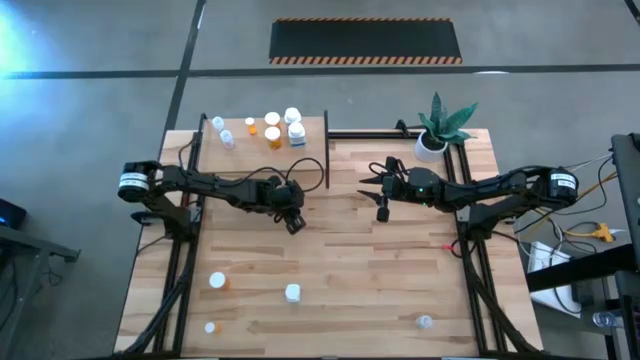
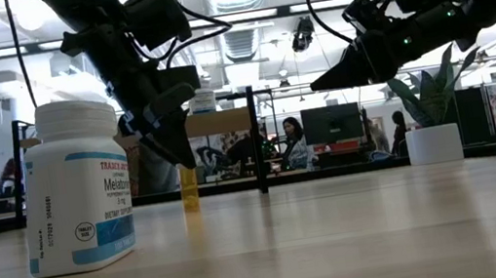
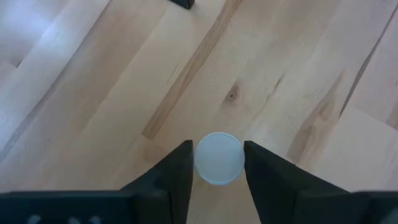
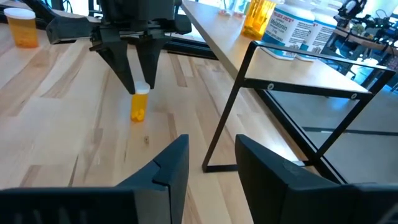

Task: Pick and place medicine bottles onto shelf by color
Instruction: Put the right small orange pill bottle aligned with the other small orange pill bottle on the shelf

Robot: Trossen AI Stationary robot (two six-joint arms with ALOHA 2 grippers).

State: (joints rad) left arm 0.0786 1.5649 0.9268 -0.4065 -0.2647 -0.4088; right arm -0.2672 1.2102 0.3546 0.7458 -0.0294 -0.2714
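Note:
A small orange medicine bottle (image 4: pixel 138 107) with a white cap stands upright on the wooden table, near the shelf's front edge. My left gripper (image 1: pixel 293 222) is over it, shut on its cap. My right gripper (image 1: pixel 381 208) hovers above the table to the right of it, open, with nothing between its fingers (image 4: pixel 171 165). The shelf (image 1: pixel 262 165) at the far left carries several bottles: orange ones (image 1: pixel 272 126), white ones (image 1: pixel 293 124) and clear ones (image 1: pixel 222 131), all standing on their bases. My left gripper pinches the bottle's white cap (image 3: pixel 203 159) between its two fingers, one on each side of the cap. The fingers (image 4: pixel 127 68) come from above, slanting down. The bottle stays upright below them, with its base (image 4: pixel 137 117) on the table.
Loose bottles stand near the table's front: an orange one (image 1: pixel 218 282), a white one (image 1: pixel 292 293), a clear one (image 1: pixel 425 322). A potted plant (image 1: pixel 432 140) sits at the far right. The shelf's black posts (image 4: pixel 230 106) rise close to both grippers.

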